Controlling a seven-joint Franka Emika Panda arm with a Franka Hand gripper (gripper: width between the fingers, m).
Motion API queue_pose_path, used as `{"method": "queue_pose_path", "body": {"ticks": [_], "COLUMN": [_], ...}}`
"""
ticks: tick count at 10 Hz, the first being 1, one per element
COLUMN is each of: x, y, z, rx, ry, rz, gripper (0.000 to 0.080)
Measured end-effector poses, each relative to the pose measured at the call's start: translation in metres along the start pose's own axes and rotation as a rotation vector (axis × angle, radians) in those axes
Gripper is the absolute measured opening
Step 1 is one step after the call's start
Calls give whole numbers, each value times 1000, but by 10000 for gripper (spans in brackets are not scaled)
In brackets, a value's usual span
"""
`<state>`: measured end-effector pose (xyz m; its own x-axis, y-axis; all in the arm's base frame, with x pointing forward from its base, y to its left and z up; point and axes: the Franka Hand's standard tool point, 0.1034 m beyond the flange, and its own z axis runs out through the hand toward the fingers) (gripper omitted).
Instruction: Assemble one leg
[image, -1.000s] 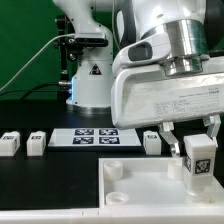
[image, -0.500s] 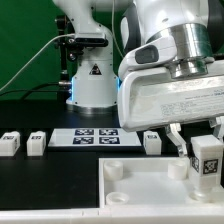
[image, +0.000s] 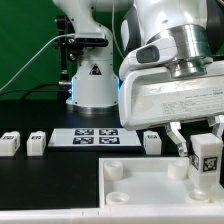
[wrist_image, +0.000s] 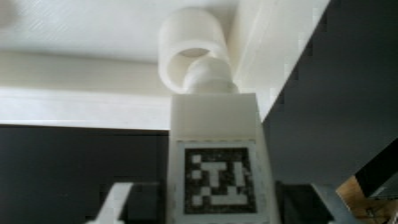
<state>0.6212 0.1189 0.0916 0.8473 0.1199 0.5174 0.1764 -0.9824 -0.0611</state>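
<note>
Slab (image: 140, 185): large, flat and white, lying nearest on the dark surface (image: 40, 170), with round sockets at its corners.
Leg (image: 205, 165): upright over the slab's corner socket (wrist_image: 191, 40) at the exterior view's right, tag facing out; cannot tell whether it is seated.
Hand (image: 200, 148): closed on the leg, one finger (wrist_image: 125, 205) on each side.
Loose blocks (image: 37, 142): three small tagged white pieces in a row behind the slab.
Marker board (image: 95, 137): flat among them.
Arm base (image: 92, 75): farthest back.

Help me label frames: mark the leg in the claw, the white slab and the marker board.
leg (image: 205, 158), exterior view, tagged face.
white slab (image: 150, 190), exterior view, bare top.
marker board (image: 97, 137), exterior view, middle.
</note>
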Motion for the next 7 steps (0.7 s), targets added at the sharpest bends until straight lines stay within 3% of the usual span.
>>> {"method": "queue_pose_path", "body": {"ticks": [7], "x": [0], "y": [5], "z": [1], "rx": [-11], "ry": [79], "rz": [-34], "gripper": [293]}}
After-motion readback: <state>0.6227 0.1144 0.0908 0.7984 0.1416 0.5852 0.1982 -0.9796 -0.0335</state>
